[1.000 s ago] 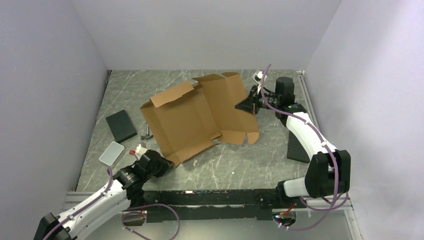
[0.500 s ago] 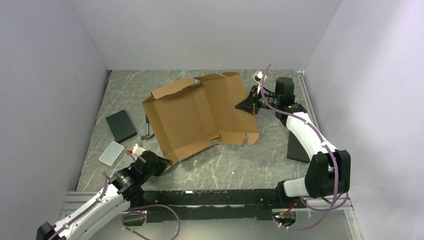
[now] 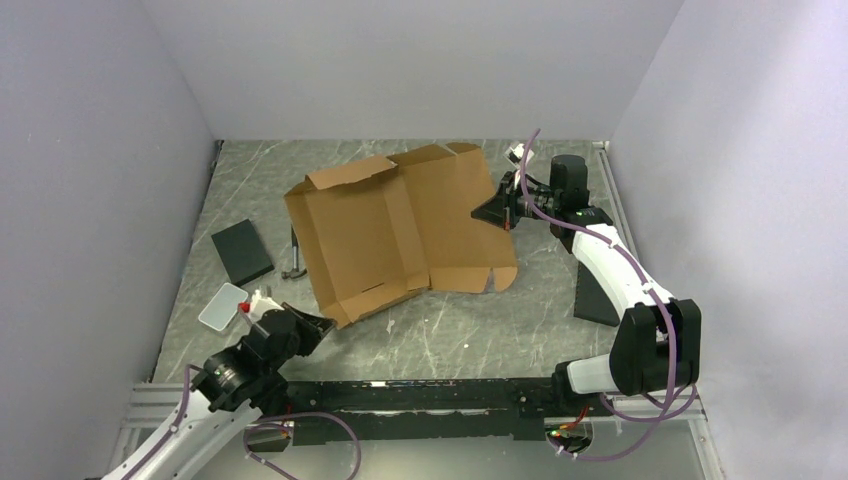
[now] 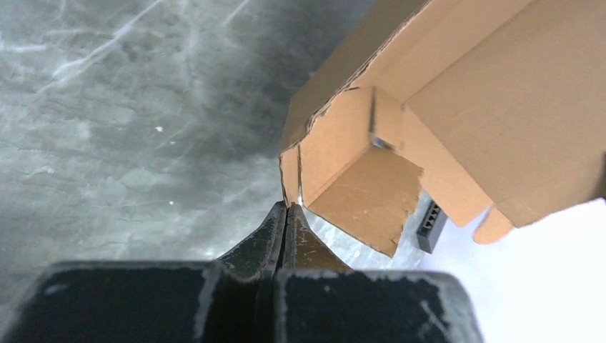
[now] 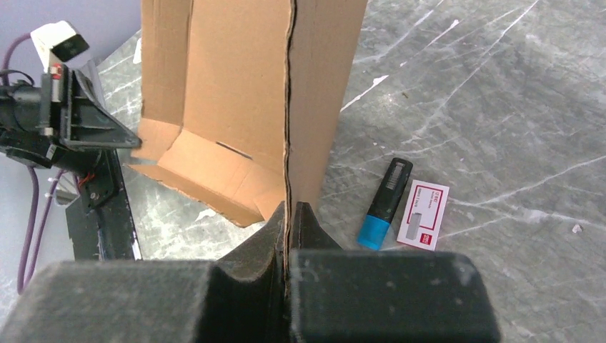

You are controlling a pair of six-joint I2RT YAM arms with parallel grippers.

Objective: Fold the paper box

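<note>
The paper box is propped, half unfolded, on the table between both tools. Its right edge is pinched by the right tool. Its near-left corner is just touched by the left tool (fingers pressed together).

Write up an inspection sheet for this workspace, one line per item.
Surface: grey, white-veined table.
Job's things: paper box, partly folded, panels raised, not closed.
Clutter: black pad and white flat item on the left; marker and card beside the box in the right wrist view; black block on the right.
Grippers: left gripper, jaws shut at the box's near corner, grip uncertain; right gripper, jaws shut on the box's edge.
Cables: purple cable along each arm.
Surroundings: plain lavender walls on three sides.
</note>
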